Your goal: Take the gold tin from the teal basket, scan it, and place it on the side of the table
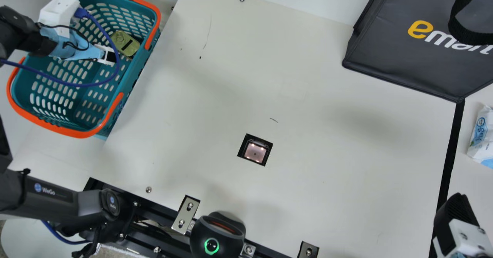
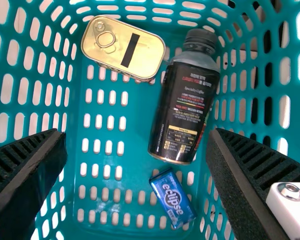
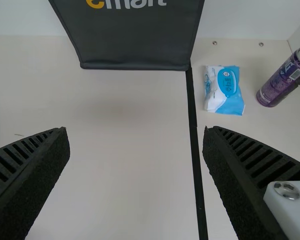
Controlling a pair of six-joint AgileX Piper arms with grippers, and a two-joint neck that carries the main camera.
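My left gripper [image 1: 109, 56] is over the teal basket [image 1: 96, 113] in the main view, close beside the gold tin [image 1: 125, 43]. In the left wrist view the gold tin [image 2: 102, 47], with a ring pull and a black strip, lies on the basket floor [image 2: 97, 175] near the basket's wall. My left gripper [image 2: 137, 155] is open there, with nothing held between its fingers. At the main view's lower right corner is my right gripper [image 1: 454, 215]; the right wrist view shows my right gripper [image 3: 136, 160] open and holding nothing. A square scanner window [image 1: 255, 151] is set into the table.
A dark bottle [image 2: 185, 100] and a small blue pack [image 2: 173, 198] share the basket. A black bag [image 1: 416, 57] stands at the upper right. Beyond a black strip lie a wipes pack [image 3: 223, 90] and a purple can [image 3: 282, 82].
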